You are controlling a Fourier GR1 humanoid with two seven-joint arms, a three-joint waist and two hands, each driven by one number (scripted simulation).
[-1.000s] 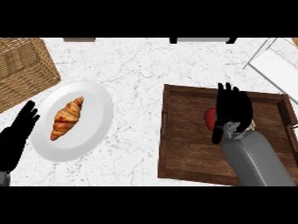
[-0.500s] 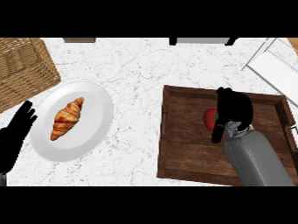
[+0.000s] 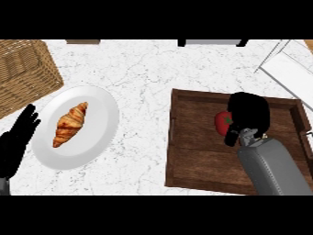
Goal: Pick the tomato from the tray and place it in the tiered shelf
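1. Head view: right hand (image 3: 248,114) curled over the tomato (image 3: 223,122), gripping it inside the wooden tray (image 3: 192,160).
2. Left hand (image 3: 13,144) rests open, fingers straight, beside the croissant plate (image 3: 97,133).

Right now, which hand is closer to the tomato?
Right. The right hand sits over the wooden tray, its fingers curled against the tomato. The left hand rests open at the view's left edge, beside the plate with the croissant.
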